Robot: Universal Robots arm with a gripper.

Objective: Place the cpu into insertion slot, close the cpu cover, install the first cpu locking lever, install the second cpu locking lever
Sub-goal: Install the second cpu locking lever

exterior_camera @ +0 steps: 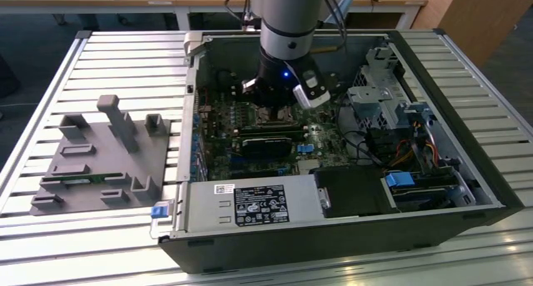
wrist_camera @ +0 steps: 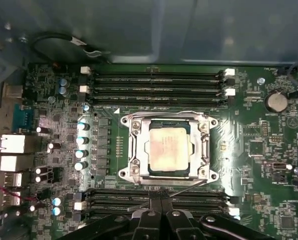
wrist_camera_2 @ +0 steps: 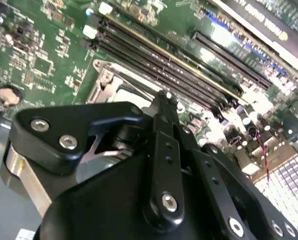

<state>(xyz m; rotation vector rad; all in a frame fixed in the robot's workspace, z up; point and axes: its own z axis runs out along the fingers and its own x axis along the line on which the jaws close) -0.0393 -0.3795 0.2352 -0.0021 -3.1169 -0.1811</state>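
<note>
- Nearest us in the first wrist view are the gripper's (wrist_camera: 161,220) black fingers (wrist_camera: 149,226), pressed together with no gap between them and nothing held; their tips sit just beside the near edge of the socket, close to a thin wire lever (wrist_camera: 186,189) that slants along that edge.
- In the second wrist view the same fingers (wrist_camera_2: 164,115) come to 1 closed point just above the socket's metal frame.
- Next comes the cpu (wrist_camera: 168,149), lying flat and square in the socket on the green motherboard (wrist_camera: 253,145), between 2 banks of black memory slots (wrist_camera: 156,85).
- The cpu cover (wrist_camera: 136,145) lies down around the cpu, framing its dull silver top; a second wire lever (wrist_camera: 163,112) runs along the far side.
- We judge the cpu light, stiff and fragile, with a smooth top that would slip; it is best taken by its edges, never pressed hard.
- The cover looks like thin, rigid sheet metal on a hinge, and the levers like springy wire best pushed near their free ends.
- In the exterior view the arm (exterior_camera: 288,24) hangs almost straight down into the open computer case (exterior_camera: 466,167), its wrist low over the board and pointing down at the socket.
- Left of the case, a grey parts holder (exterior_camera: 100,161) sits on the slatted table (exterior_camera: 50,73), well apart from the arm.
</note>
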